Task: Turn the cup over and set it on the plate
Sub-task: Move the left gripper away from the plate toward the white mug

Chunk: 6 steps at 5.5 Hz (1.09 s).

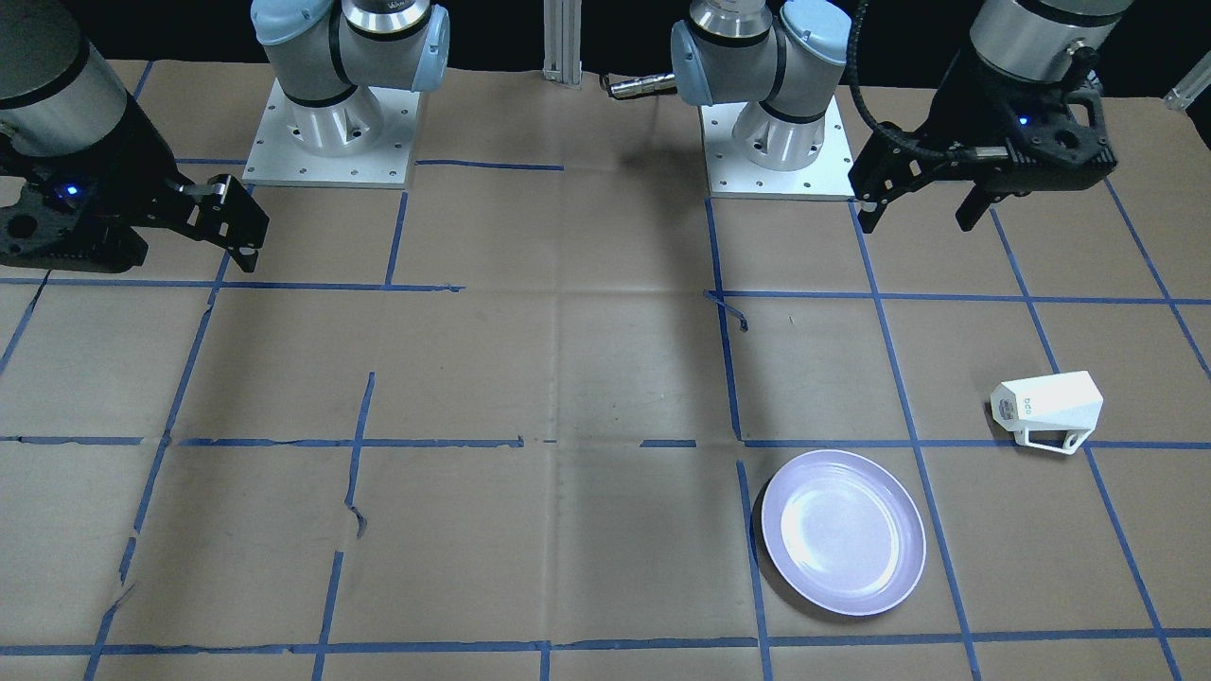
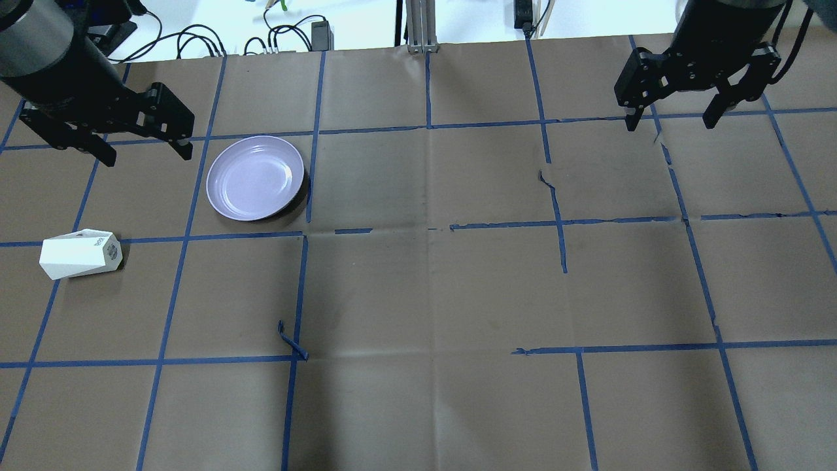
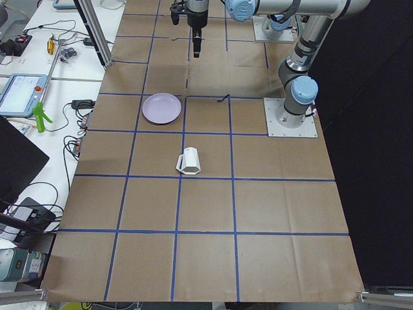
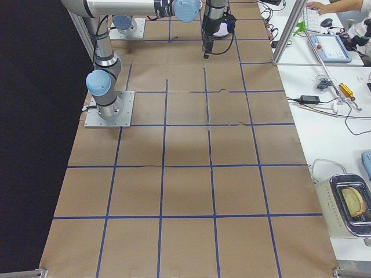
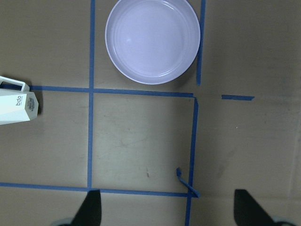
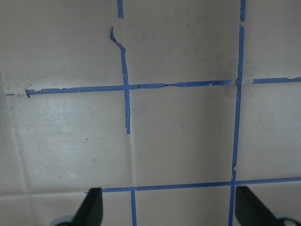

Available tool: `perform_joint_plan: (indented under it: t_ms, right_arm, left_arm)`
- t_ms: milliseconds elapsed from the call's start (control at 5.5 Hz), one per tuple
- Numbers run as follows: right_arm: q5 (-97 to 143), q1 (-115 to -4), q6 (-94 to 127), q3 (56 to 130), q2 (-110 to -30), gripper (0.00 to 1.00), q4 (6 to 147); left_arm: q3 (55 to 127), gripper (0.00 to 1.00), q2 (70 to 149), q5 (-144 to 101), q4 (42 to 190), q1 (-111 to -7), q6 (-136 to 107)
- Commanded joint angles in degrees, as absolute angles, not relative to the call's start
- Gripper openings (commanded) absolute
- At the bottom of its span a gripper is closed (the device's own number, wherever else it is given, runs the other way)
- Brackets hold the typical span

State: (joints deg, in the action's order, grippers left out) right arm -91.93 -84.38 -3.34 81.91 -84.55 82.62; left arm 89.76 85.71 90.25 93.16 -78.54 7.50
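The white faceted cup [image 2: 80, 253] lies on its side on the brown paper at the robot's left, with its narrow printed base towards the table's middle. It also shows in the front view [image 1: 1045, 411] and at the left edge of the left wrist view [image 5: 16, 106]. The lavender plate [image 2: 255, 178] lies flat and empty, apart from the cup, and shows in the front view [image 1: 842, 532] and the left wrist view [image 5: 153, 40]. My left gripper [image 2: 147, 154] is open and empty, held high beside the plate. My right gripper [image 2: 669, 124] is open and empty, high over the far right.
Brown paper with a blue tape grid covers the table [image 2: 431, 288]. Both arm bases [image 1: 331, 132] stand at the robot's edge. An aluminium post [image 2: 418, 26] and cables [image 2: 281, 36] are at the far edge. A torn tape end [image 2: 291, 340] sticks up.
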Motion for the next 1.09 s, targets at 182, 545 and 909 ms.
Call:
perform_joint_plan:
  t_ms: [182, 545, 909]
  right_arm:
    - [-91.93, -84.38, -3.34, 81.91, -84.55, 1.00, 82.62]
    - [-91.93, -84.38, -3.34, 81.91, -84.55, 1.00, 82.62]
    - [-91.93, -84.38, -3.34, 81.91, -84.55, 1.00, 82.62]
  left_arm:
    - [89.39, 0.99, 85.95, 89.48, 95.19, -62.04, 31.11]
    - [87.80, 0.99, 89.62, 83.07, 94.66, -52.16, 41.69]
    - [87.28, 0.99, 99.44, 74.49, 94.31, -40.31, 58.12]
